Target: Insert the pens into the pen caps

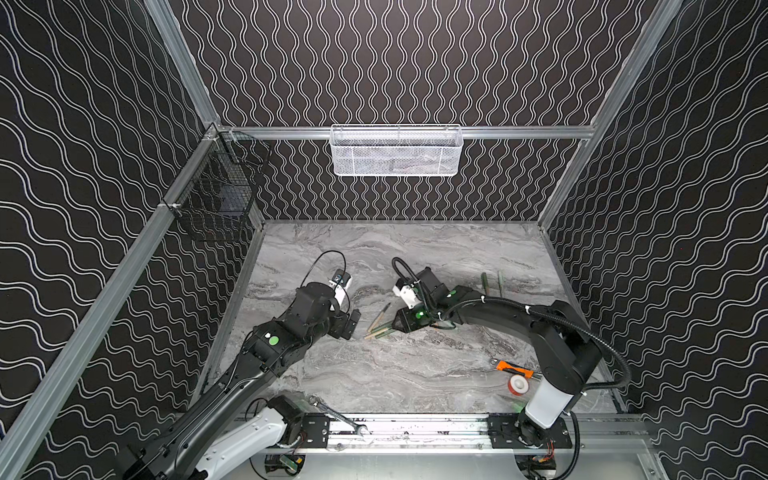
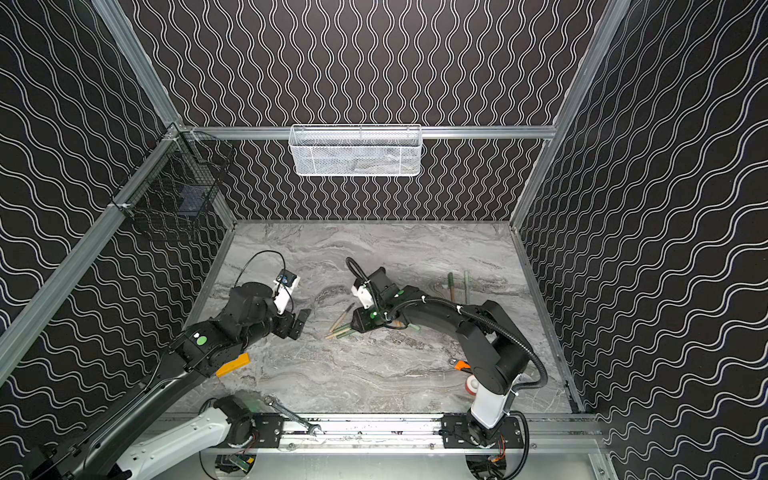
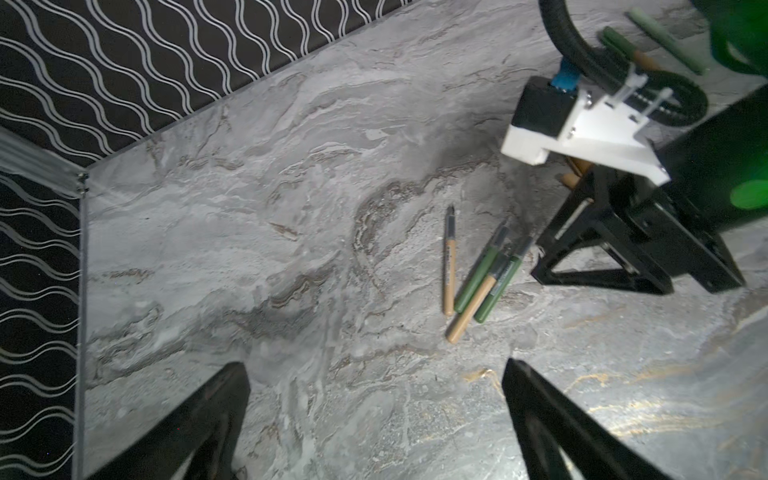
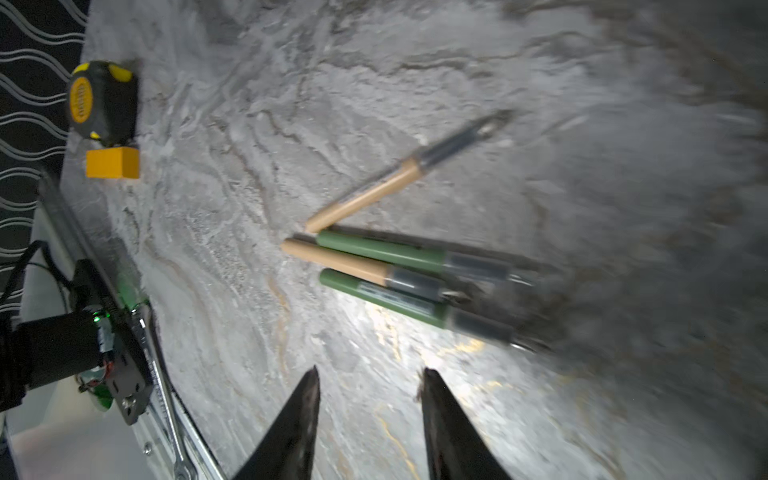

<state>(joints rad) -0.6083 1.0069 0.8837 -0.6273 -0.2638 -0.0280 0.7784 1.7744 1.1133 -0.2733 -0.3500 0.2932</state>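
Motion blur smears my right wrist view, worst at the dark tips of the pens (image 4: 382, 250); bright glare lies on the tabletop (image 4: 399, 332) beside them, dimming toward the edges. Both top views are sharp, evenly lit; my left wrist view is softer, a green light (image 3: 750, 194) blooming.
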